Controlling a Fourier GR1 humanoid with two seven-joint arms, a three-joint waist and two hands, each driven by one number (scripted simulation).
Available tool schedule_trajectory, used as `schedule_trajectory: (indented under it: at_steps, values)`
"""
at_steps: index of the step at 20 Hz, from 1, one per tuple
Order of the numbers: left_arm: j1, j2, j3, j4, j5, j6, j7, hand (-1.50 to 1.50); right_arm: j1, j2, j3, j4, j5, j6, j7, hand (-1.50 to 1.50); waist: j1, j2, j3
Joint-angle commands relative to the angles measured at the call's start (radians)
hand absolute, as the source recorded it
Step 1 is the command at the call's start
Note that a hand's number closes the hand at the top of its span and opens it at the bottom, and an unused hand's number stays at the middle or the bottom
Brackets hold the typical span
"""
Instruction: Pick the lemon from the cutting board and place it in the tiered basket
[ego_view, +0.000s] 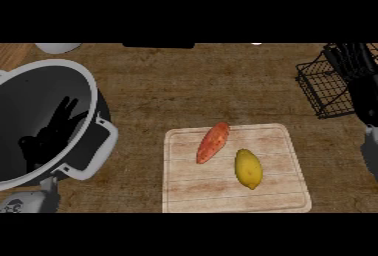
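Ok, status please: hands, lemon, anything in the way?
Left hand open, resting at left. Right hand at right edge, by tiered basket. Lemon on cutting board, untouched. Reddish vegetable beside it, apart.

We find no legible text, label, brand, number or sign on any surface in the head view. The cutting board carries only wood grain and faint grooves. The lemon and the orange-red vegetable beside it bear no sticker. The wire tiered basket and the wooden counter show no marking that we can read.
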Motion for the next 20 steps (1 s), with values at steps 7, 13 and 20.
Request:
schedule_trajectory:
  at_steps: [7, 13, 20]
  values:
    - [0.017, 0.103, 0.020, -0.005, -0.102, -0.013, -0.057, 0.00, 0.092, 0.247, -0.244, -0.222, -0.067, -0.466, -0.055, 1.50, -0.195, -0.085, 0.048]
    - [0.032, 0.125, -0.030, -0.046, -0.171, -0.018, -0.062, 0.00, 0.512, 0.325, -0.013, -0.196, 0.228, -0.795, 0.224, -1.50, -0.117, -0.011, 0.007]
    - [-0.020, 0.129, -0.029, -0.027, -0.185, -0.027, -0.067, 0.00, 0.742, 0.143, 0.225, -0.477, 0.432, -0.732, 0.534, -1.50, -0.077, 0.006, 0.001]
